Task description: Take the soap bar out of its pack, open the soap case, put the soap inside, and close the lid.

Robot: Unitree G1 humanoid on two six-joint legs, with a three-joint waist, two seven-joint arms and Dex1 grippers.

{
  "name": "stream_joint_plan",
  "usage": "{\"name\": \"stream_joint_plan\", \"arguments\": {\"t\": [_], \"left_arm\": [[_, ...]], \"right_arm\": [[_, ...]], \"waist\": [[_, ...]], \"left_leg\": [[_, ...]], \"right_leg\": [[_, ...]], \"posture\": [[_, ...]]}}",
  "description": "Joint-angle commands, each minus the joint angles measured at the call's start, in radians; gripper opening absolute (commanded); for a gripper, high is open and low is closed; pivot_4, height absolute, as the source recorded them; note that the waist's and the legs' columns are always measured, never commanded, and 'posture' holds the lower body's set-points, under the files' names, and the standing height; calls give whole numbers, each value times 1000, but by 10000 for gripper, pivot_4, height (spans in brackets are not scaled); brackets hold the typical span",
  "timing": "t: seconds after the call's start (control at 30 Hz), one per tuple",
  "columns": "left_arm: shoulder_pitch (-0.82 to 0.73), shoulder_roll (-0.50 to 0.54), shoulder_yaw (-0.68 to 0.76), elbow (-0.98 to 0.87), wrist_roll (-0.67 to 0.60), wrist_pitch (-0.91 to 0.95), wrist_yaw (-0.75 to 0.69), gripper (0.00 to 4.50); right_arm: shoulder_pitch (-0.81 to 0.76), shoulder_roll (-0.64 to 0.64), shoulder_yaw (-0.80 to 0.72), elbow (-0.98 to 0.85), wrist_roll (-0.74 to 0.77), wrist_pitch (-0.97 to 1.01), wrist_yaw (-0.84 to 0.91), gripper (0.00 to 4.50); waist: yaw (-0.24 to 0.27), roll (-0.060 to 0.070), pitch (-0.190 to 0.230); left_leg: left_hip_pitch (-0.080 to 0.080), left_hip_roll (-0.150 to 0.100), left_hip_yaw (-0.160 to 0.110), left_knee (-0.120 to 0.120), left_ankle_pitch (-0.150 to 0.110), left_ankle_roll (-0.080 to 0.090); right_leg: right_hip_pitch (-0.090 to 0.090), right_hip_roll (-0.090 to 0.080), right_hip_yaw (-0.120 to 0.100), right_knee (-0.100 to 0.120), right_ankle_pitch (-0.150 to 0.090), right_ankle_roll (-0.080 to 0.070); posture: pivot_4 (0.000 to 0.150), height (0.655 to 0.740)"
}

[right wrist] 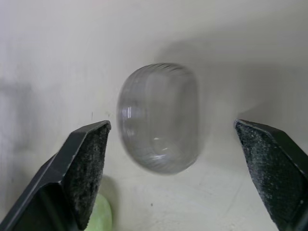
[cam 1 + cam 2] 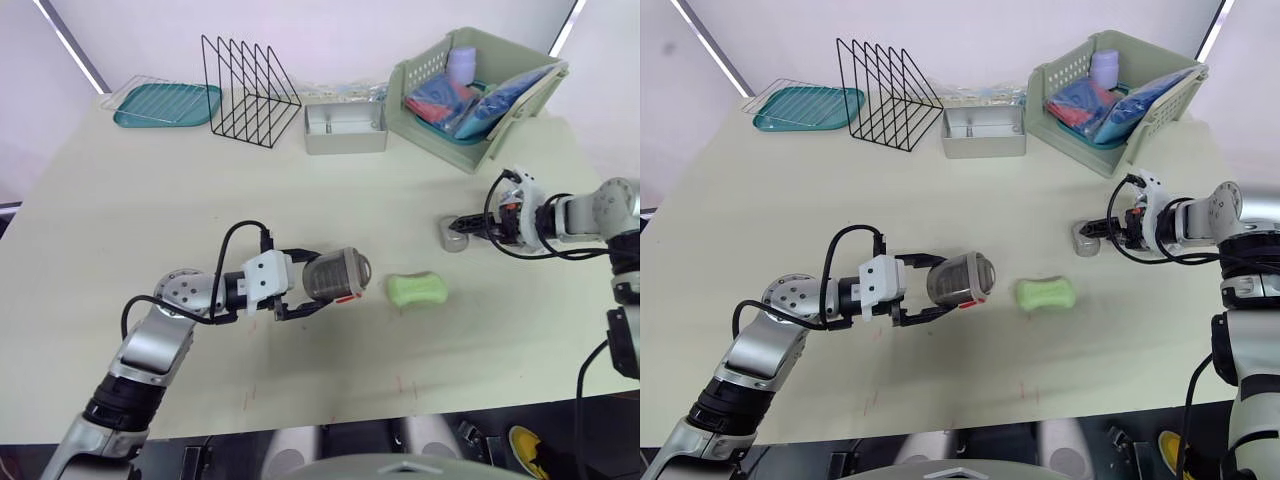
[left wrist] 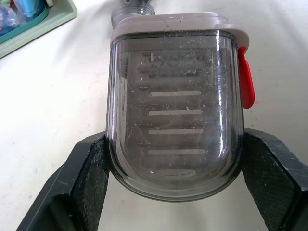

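So the whole setup sits on a big pale cream table [image 2: 120, 200] with a few tiny red marks [image 2: 400, 383] near the front edge. Behind it there's just a plain white wall [image 2: 330, 20], with a bright light strip [image 2: 70, 45] slanting down at the left corner and another [image 2: 563, 30] at the right. Along the back of the table you've got a teal tray [image 2: 165, 103], a black wire rack [image 2: 250, 90], a little grey metal tin [image 2: 345, 128] and a pale green basket [image 2: 480, 150] stuffed with packets, and below the front edge the floor [image 2: 1140, 445] looks dark.
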Motion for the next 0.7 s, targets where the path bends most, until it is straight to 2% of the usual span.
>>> {"name": "stream_joint_plan", "arguments": {"t": [0.03,0.17,0.27,0.4,0.47,0.6,0.7], "left_arm": [[-19,-3,8,-15,-1,-11,8,34483],[-30,-5,3,3,7,-21,3,34483],[-40,-10,-1,13,11,-26,-1,34483],[-47,-10,-3,22,11,-34,-11,34483],[-48,-5,-6,25,10,-36,-23,34483],[-57,0,-11,33,12,-37,-37,34483],[-70,1,-17,40,16,-35,-46,34483]], "right_arm": [[-1,-17,-67,-78,16,26,30,44330],[52,-32,-100,-222,44,15,79,44330],[154,-58,-144,-353,50,-136,166,44330],[391,-93,-196,-542,23,-509,405,44330],[509,-62,-240,-585,7,-686,463,44330],[723,26,-273,-537,-119,-1231,623,44330],[793,76,-288,-478,-153,-1429,661,44330]], "waist": [[0,0,0],[1,0,0],[3,0,0],[9,0,0],[7,0,0],[3,-1,0],[0,-1,0]], "left_leg": [[0,0,0,0,0,0],[0,0,0,0,0,0],[0,0,0,0,0,0],[-1,0,-1,0,0,0],[-1,0,-1,1,0,0],[2,0,-1,1,0,0],[2,0,0,1,0,0]], "right_leg": [[0,0,0,0,0,0],[0,0,0,0,0,0],[0,0,0,0,0,0],[0,0,-1,-1,0,0],[0,0,-1,0,0,0],[2,0,-1,0,0,0],[2,0,-1,0,0,0]], "posture": [[1500,7400],[1500,7400],[1500,7400],[1500,7400],[1500,7400],[1500,7400],[1500,7400]]}}
